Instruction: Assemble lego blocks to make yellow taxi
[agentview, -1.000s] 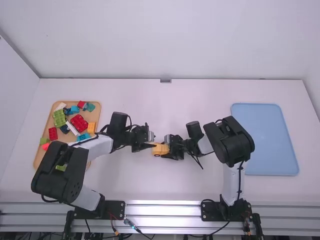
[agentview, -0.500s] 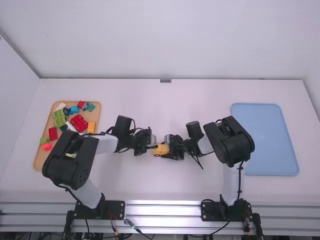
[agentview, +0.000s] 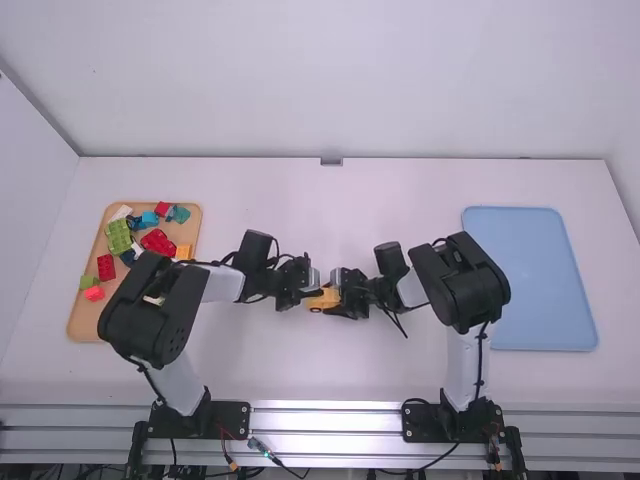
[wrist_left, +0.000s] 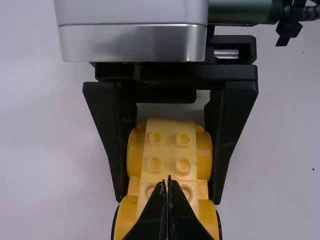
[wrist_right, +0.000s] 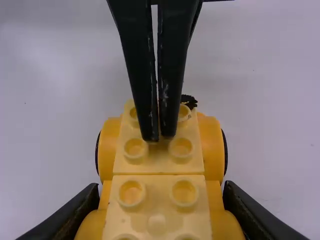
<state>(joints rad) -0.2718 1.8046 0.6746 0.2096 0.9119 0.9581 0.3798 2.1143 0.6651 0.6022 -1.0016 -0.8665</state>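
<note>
Pressing straight down should best seat the pale-yellow studded plastic brick (wrist_right: 159, 162), left tool (wrist_right: 159, 139) closed and empty, right tool (wrist_left: 168, 199) clamping both sides of the yellow wheeled plastic base (wrist_right: 211, 147).

Pale, plain wall (agentview: 340, 80) across the top of the frame; side wall (agentview: 30, 200) at the left edge. White tabletop (agentview: 400, 190) below, with a metal rail (agentview: 325, 415) along its lower edge. Lighting is soft and even.

On a white rectangular table (agentview: 385, 205), a tan rectangular tray (agentview: 86, 325) holding multicoloured plastic blocks (agentview: 118, 238) lies left, a yellow plastic block car (agentview: 323, 301) near the middle, a blue rectangular tray (agentview: 540, 280) right.
</note>
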